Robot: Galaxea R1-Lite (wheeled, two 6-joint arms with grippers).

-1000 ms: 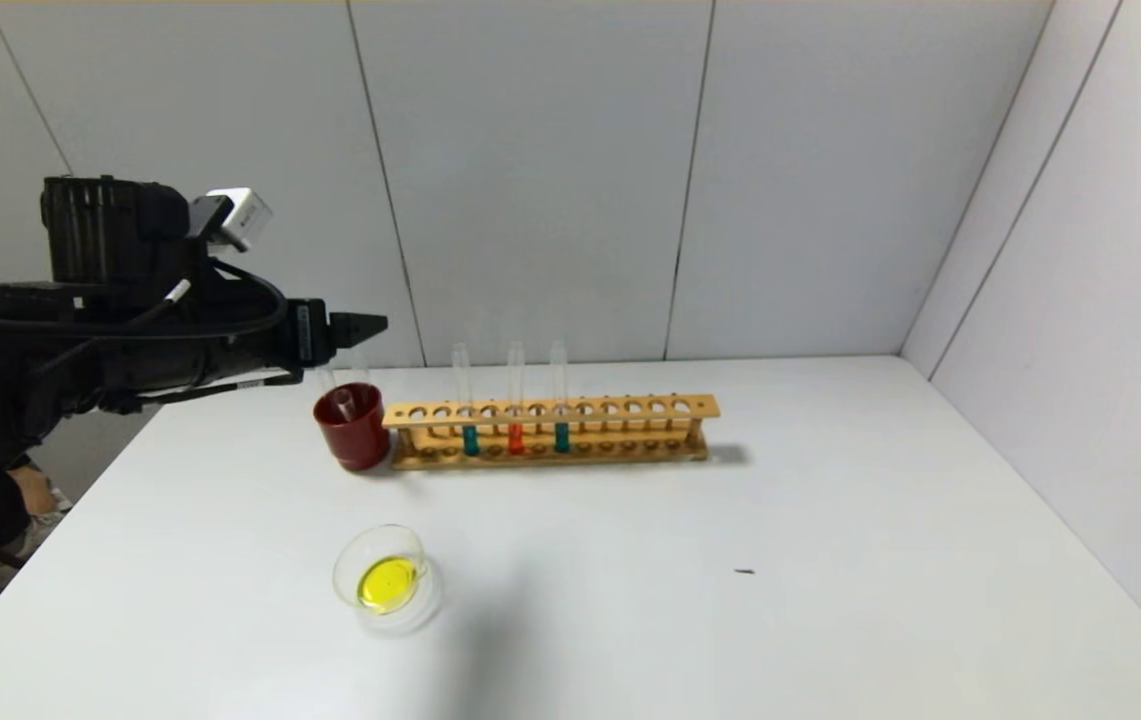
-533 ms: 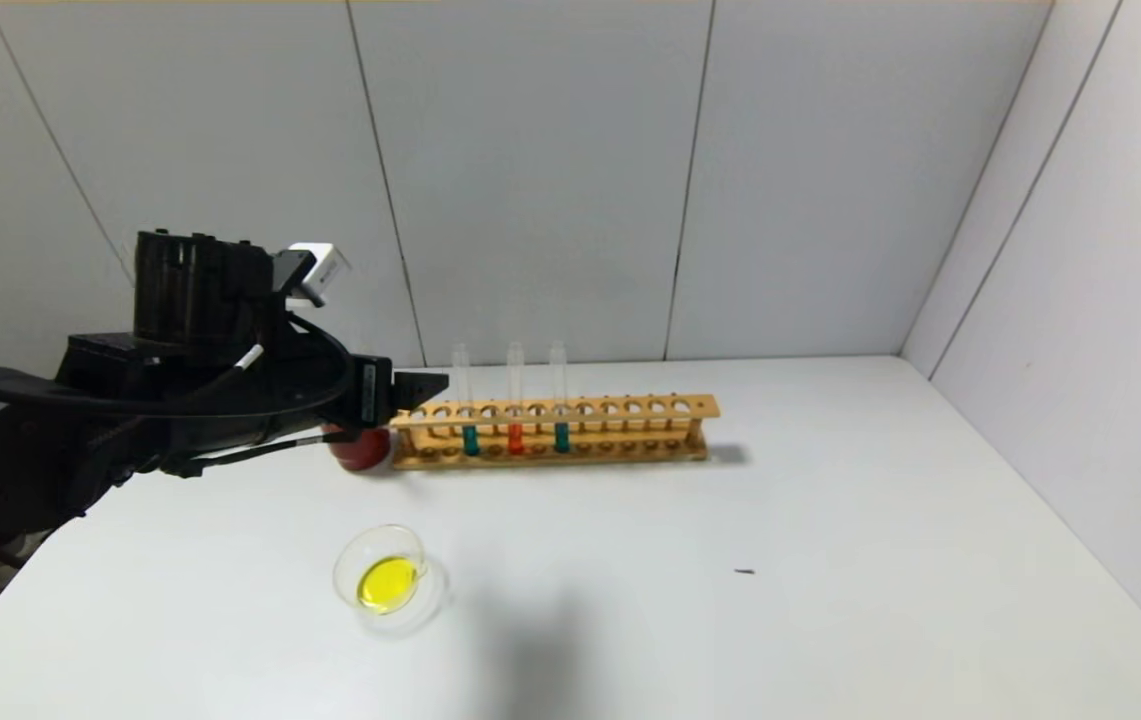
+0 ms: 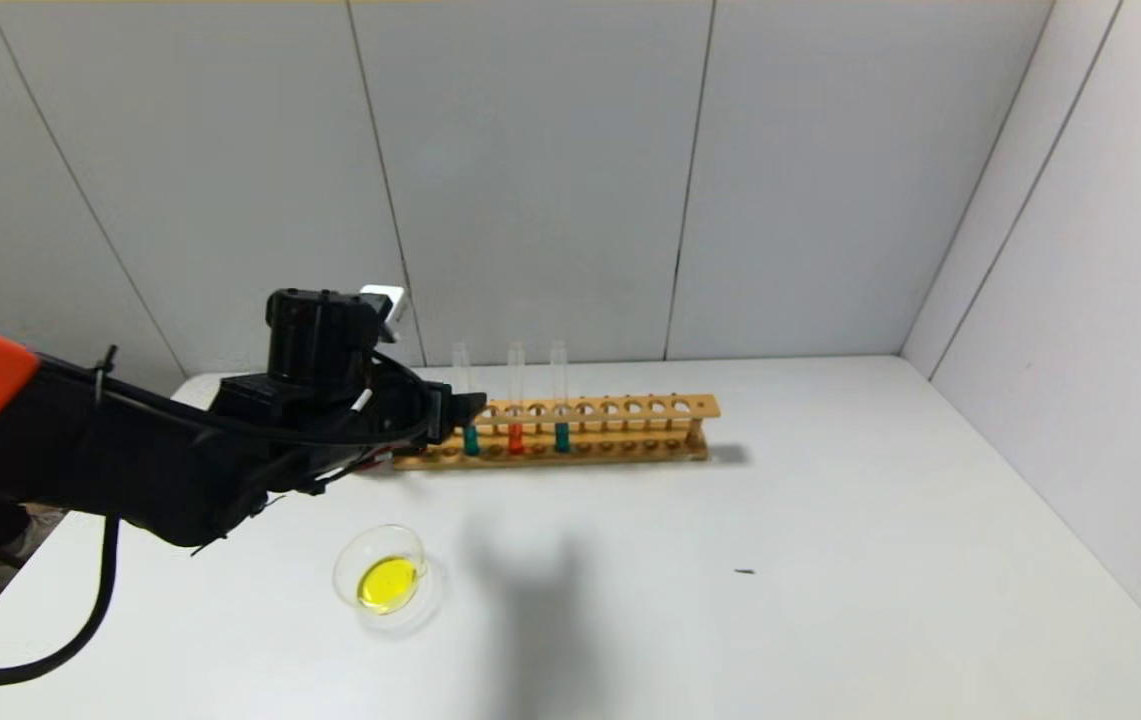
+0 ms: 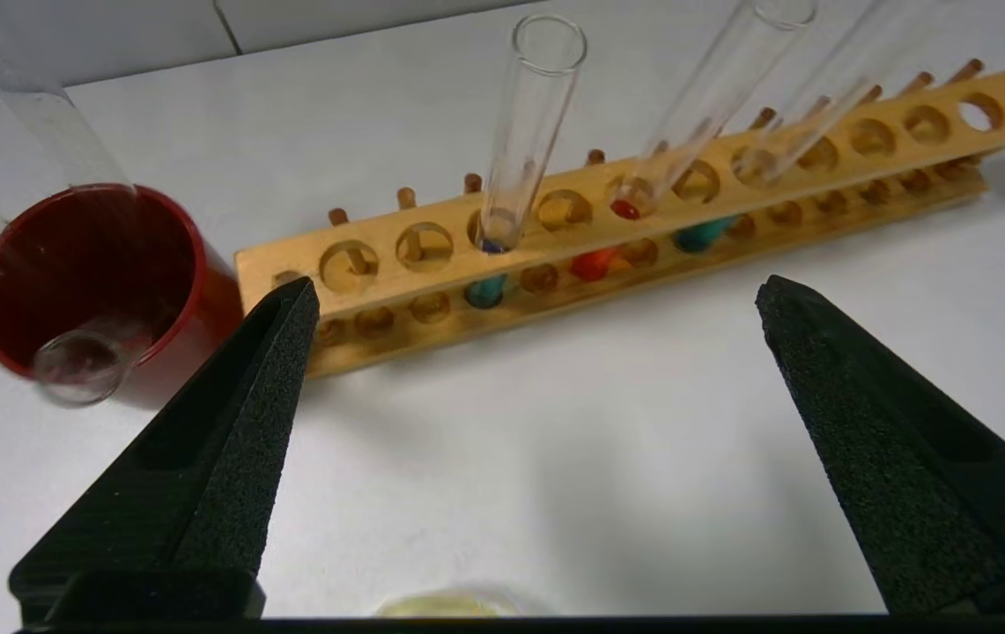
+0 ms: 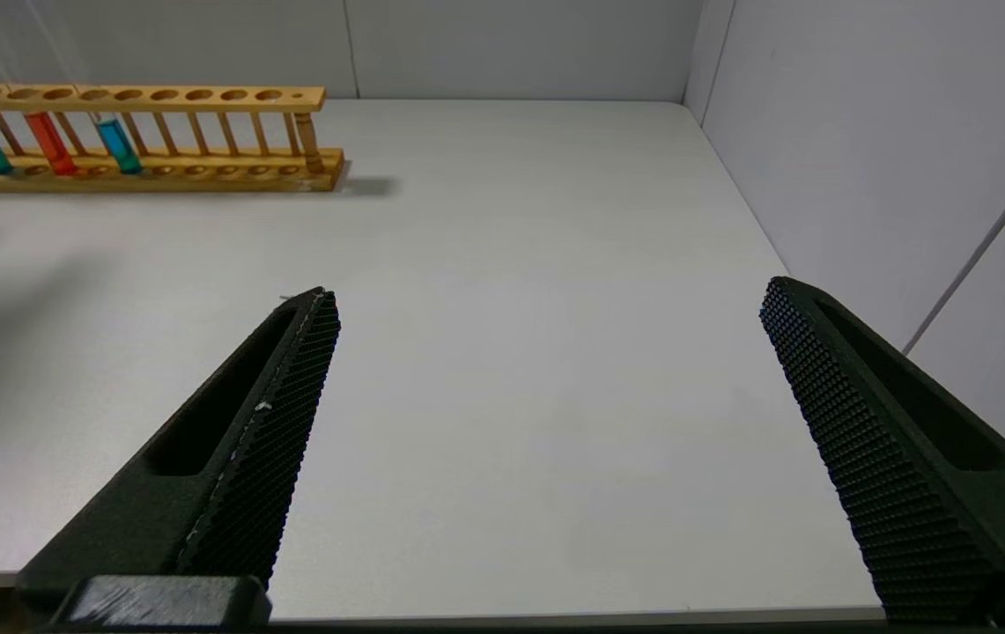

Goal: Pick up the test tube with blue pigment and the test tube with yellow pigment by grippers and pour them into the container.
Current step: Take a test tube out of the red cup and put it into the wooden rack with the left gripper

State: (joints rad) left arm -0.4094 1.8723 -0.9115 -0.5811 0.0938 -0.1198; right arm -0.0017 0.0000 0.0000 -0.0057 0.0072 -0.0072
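With its fingers spread wide, the left gripper [image 4: 528, 295] nears the wooden rack [image 3: 570, 432], and could knock the neighbouring orange tube [image 3: 515, 400] while grabbing a teal one [image 3: 470, 398]

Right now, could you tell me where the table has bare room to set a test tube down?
The widest bare patch runs from the wooden rack to the right wall, apart from a small dark speck. It is crowded at the left: the open left gripper, red cup and glass container.
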